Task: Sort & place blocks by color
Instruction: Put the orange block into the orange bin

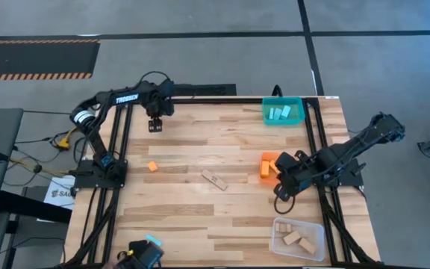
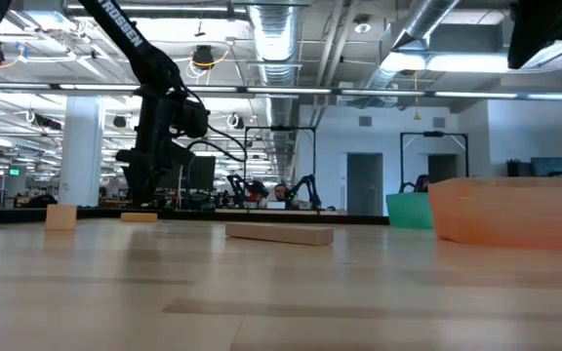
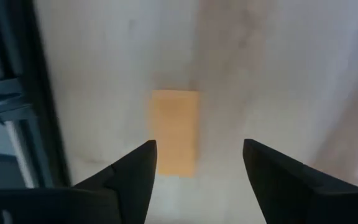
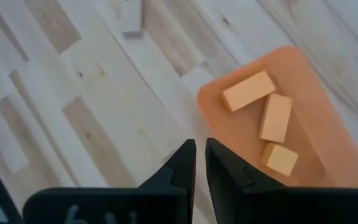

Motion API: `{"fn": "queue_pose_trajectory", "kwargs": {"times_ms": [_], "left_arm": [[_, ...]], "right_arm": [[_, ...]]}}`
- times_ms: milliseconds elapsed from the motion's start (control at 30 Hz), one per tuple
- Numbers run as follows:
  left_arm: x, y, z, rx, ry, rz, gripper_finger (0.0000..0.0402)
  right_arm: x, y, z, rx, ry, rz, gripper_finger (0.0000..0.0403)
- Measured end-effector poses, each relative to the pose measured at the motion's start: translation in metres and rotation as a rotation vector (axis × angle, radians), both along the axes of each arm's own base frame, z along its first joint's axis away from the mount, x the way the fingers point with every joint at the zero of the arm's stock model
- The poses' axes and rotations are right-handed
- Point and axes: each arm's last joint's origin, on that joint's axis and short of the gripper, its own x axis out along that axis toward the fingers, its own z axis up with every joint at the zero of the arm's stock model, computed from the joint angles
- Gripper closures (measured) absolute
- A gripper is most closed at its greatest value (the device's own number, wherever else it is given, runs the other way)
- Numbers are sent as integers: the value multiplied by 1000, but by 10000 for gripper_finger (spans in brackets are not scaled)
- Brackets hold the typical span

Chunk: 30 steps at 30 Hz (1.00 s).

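Note:
My left gripper (image 3: 201, 146) is open and points down over an orange block (image 3: 174, 130) that lies flat on the table near the far left corner. The fingers stand above it and touch nothing. In the high view the left gripper (image 1: 155, 125) hides that block. A second orange block (image 1: 152, 166) and a tan block (image 1: 215, 179) lie flat on the table. My right gripper (image 4: 200, 146) is slightly open and empty, and it hovers beside the orange bin (image 4: 303, 62), which holds three orange blocks (image 4: 248, 91).
A teal bin (image 1: 284, 112) with cyan blocks sits at the far right corner. A clear bin (image 1: 298, 239) with tan blocks sits at the near right corner. A black frame rail (image 3: 17, 93) runs close by the left gripper. A tan block lies in the table's middle and a cyan block near left.

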Motion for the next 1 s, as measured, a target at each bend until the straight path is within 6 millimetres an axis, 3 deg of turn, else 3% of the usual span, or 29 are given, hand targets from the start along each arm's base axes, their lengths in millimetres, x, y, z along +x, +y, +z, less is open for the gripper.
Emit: {"fn": "queue_pose_trajectory", "kwargs": {"times_ms": [200,533,633,767,900,1000], "left_arm": [[-12,19,-8,18,-45,69,172],[-11,26,-42,-55,32,124,179],[-11,25,-42,-78,21,103,212],[-9,25,-39,-96,26,100,307],[-4,29,-26,-167,-22,195,308],[13,26,-11,-324,-228,278,308]], "right_arm": [[-4,9,0,22,-6,4,342],[-7,15,0,50,-18,-18,342],[-9,17,0,51,-18,-10,342],[-9,17,0,50,-15,-7,342],[-9,17,0,40,-13,5,342],[-9,16,0,31,-11,3,342]]}}
